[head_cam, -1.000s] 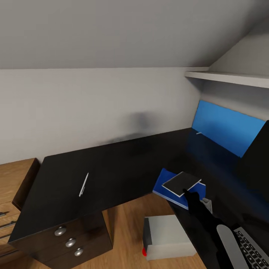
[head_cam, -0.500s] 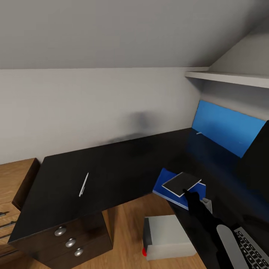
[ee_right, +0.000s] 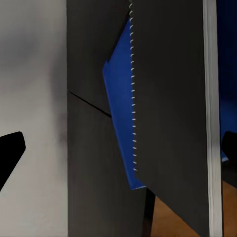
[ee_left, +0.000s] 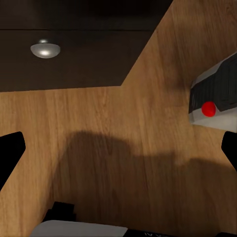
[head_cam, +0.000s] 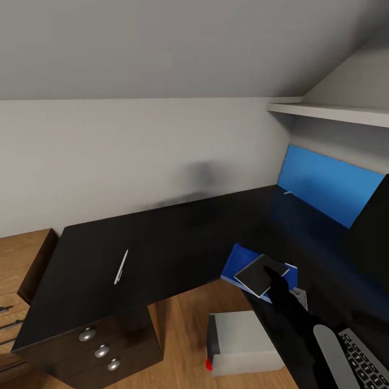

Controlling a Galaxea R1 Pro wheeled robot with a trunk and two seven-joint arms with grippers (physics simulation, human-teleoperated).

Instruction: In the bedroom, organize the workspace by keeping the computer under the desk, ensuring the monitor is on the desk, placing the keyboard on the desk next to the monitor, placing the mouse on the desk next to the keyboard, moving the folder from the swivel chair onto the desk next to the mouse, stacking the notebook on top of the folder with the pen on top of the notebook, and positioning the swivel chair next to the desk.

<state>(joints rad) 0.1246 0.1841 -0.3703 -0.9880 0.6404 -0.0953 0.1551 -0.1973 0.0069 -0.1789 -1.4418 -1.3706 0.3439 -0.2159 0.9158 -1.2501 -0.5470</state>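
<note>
Since a moment ago the notebook (head_cam: 261, 274) has swung round and now is tilted up off the blue folder (head_cam: 241, 263). Right gripper (ee_right: 118, 148) is spread open above it; left gripper (ee_left: 118, 158) gapes over the floor.

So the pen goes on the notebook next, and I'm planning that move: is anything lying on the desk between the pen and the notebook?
Nothing visible does. The thin white pen lies alone on the black desk, and only bare desktop separates it from the dark grey notebook above the blue folder. The right gripper's black arm hangs at the notebook's near side.
</note>
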